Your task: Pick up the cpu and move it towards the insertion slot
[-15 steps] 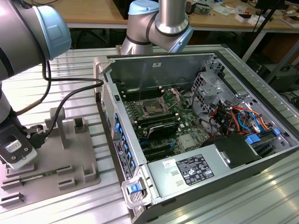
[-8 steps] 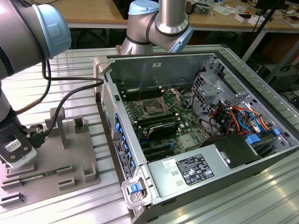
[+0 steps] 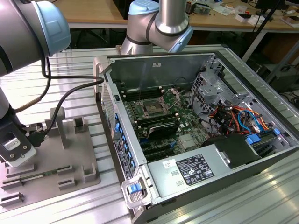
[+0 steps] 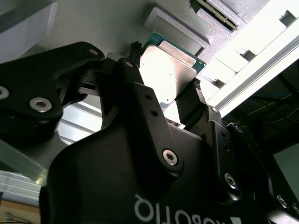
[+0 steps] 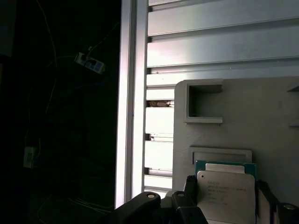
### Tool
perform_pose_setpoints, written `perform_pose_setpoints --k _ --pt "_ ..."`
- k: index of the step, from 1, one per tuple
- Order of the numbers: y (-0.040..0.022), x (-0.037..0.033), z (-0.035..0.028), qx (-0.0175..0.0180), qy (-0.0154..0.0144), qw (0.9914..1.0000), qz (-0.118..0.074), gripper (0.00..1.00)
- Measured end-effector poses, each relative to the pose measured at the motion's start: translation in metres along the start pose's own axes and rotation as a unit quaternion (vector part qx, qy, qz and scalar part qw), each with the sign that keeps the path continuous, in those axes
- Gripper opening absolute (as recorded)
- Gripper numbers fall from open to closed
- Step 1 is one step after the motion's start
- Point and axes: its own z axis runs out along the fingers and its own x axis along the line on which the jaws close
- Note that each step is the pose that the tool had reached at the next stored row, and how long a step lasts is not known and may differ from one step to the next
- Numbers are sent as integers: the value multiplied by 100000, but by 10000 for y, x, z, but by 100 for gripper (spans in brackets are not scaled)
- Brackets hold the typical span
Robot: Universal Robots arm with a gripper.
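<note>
cpu flat, face up, in end effector

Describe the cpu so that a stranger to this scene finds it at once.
On the exterior view's left, beside the open computer case, lies a grey tray. Above it, the gripper clasps the cpu: a flat square with a silvery face and green edge, unlike the plain grey blocks.

cpu | silvery face | fingers against opposite edges | grey tray just behind
</note>
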Motion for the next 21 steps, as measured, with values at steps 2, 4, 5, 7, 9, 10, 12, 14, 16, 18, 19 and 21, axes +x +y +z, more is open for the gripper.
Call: perform_pose_setpoints --k 2,4,5,7,9,10,12,14,16,18,19,21 --pt "0 -1 -2 6 10 100000 -2 55" --pt "0 -2 -3 7 14 100000 -1 55" --pt "0 -2 -4 4 7 100000 -2 55" --pt "1 -3 -9 4 3 100000 -1 55" --pt "1 -2 -17 9 14 100000 1 55" --pt "2 -2 -24 8 13 100000 0 55" --pt "2 -3 -34 7 12 100000 -2 55" --pt "4 -3 -51 6 8 100000 0 55" --pt "5 -4 -66 9 12 100000 0 55" --pt "5 -4 -76 7 11 100000 -2 55" --pt "6 -4 -83 8 15 100000 -2 55" --pt "7 -5 -95 5 10 100000 3 55"
